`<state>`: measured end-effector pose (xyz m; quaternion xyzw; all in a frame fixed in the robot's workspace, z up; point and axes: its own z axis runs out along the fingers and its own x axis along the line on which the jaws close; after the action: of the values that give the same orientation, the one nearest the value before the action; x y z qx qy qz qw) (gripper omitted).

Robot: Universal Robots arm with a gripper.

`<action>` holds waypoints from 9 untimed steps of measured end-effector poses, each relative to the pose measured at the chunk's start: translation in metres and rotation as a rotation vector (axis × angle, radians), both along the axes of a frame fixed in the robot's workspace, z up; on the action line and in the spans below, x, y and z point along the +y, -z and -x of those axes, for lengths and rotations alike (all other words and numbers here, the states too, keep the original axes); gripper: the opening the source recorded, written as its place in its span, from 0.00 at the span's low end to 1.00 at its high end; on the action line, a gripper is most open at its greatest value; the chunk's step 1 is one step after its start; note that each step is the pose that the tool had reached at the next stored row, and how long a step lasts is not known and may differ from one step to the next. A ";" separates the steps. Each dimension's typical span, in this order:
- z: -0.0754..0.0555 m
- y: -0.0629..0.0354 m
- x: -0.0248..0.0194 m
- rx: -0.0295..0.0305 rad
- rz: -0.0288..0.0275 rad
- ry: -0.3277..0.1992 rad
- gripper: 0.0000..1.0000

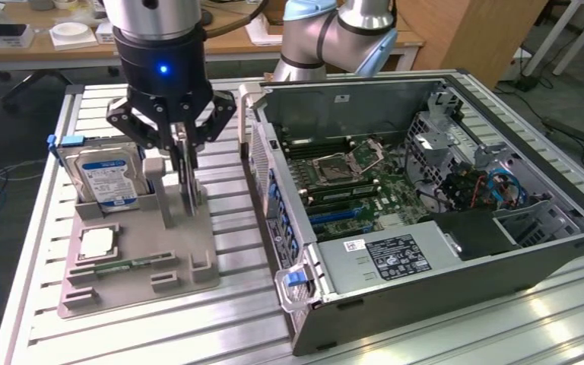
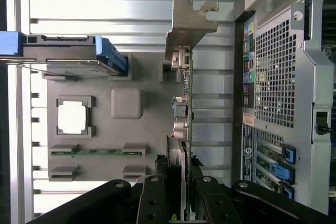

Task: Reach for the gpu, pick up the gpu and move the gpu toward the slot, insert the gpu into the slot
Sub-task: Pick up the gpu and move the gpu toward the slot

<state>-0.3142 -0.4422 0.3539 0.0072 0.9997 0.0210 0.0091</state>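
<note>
The gpu [image 1: 185, 186] is a thin dark card standing on edge over the grey holder tray [image 1: 134, 293]. In the wrist view I see the gpu [image 2: 184, 106] edge-on, its silvery bracket [image 2: 190, 22] at the far end. My gripper [image 1: 183, 152] comes down from above and is shut on the card's upper edge, one finger on each face. The black fingers [image 2: 156, 192] flank the card in the wrist view, gripper [image 2: 184, 179]. The slot [image 1: 334, 216] is a blue strip on the green motherboard inside the open computer case, to the exterior view's right of the tray.
A blue-labelled hard drive [image 1: 106, 179] stands in the tray beside the card, with a processor chip [image 1: 97, 243] and a green memory stick [image 1: 125, 266] lying nearer. The open case [image 1: 535, 251] has a perforated rear wall [image 2: 275, 72] close to the card. A slatted aluminium table [image 1: 241, 319] lies beneath.
</note>
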 end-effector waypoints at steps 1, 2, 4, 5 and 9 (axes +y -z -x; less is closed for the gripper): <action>0.000 -0.0008 0.0000 0.0000 0.0000 0.000 0.26; 0.000 -0.0017 0.0000 0.0000 0.0000 0.000 0.26; 0.000 -0.0035 0.0000 0.0000 0.0000 0.000 0.26; 0.000 -0.0045 0.0000 0.0000 0.0000 0.000 0.26; 0.000 -0.0085 0.0000 0.0000 0.0000 0.000 0.26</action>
<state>-0.3142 -0.4422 0.3624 0.0072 0.9997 0.0210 0.0092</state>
